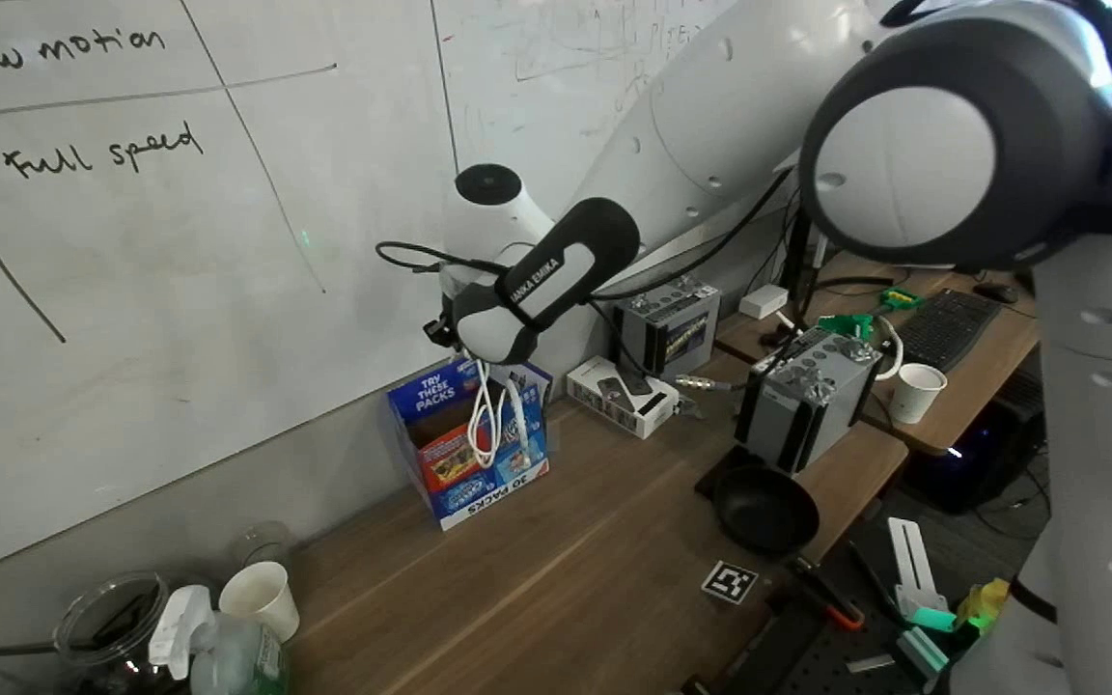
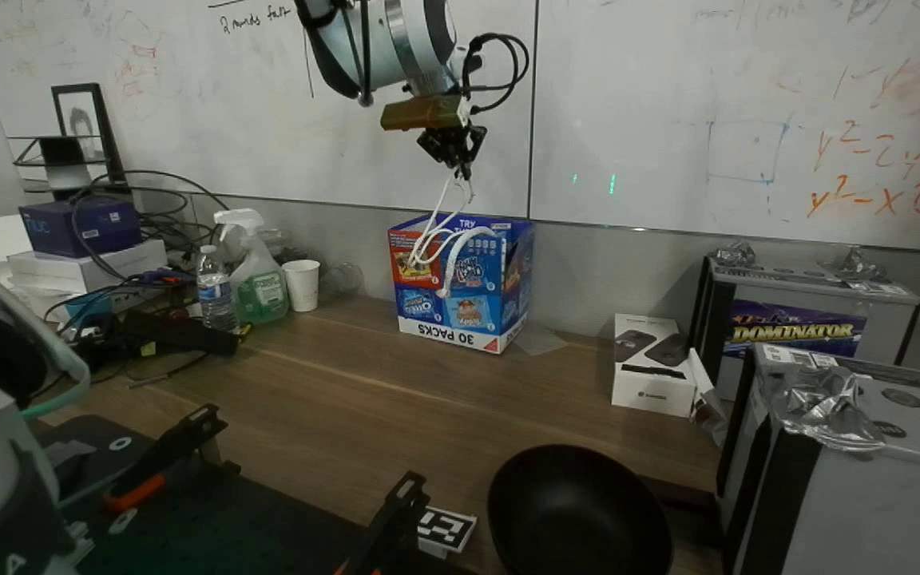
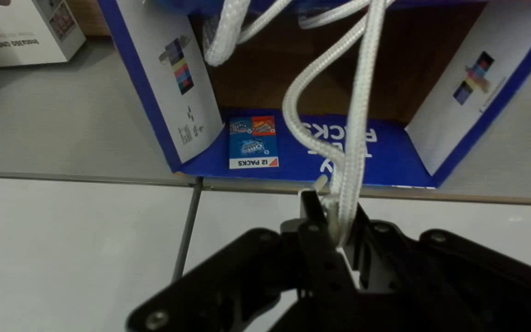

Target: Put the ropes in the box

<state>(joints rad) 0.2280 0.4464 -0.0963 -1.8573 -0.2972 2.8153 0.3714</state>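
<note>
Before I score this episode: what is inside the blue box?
In the wrist view, brown cardboard shows inside the blue box; white ropes hide part of that view. The front panel hides the bottom in both exterior views.

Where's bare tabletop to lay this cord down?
The tabletop is bare between the blue box and the black pan, and from there toward the paper cup. Crowded: around the spray bottle and by the grey devices.

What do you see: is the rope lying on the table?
No, in an exterior view the rope hangs from the gripper above the table.
</note>
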